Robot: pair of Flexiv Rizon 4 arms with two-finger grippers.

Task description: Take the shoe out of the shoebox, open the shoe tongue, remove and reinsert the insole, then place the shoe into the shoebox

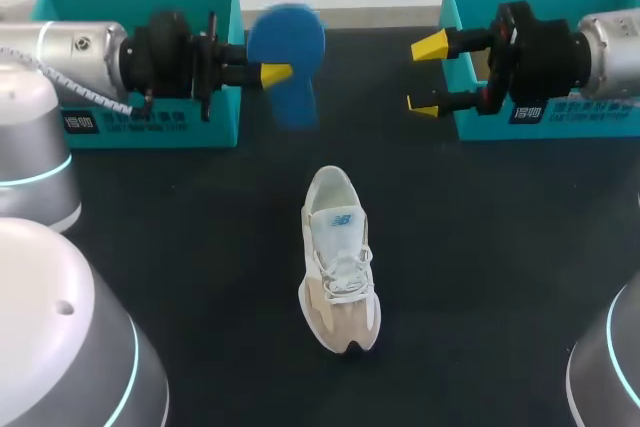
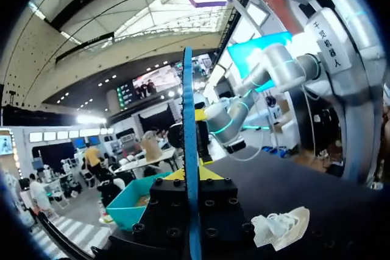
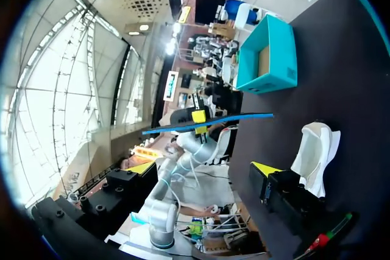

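The left gripper (image 1: 272,72) grips the insole (image 1: 290,47) far-left of the shoe (image 1: 338,262), which lies near-far with its opening at the far end; the right gripper (image 1: 428,75) hangs open and empty.

Left pincer (image 1: 275,75) clamped, right pincer (image 1: 427,75) spread

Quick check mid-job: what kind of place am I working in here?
Seemingly a tabletop shoe-handling station: a black table, a teal left shoebox and right shoebox at its far side, a shoe mid-table, and the left gripper holding a blue insole.

Shoe (image 1: 340,262) central, shoeboxes (image 1: 222,107) at far corners
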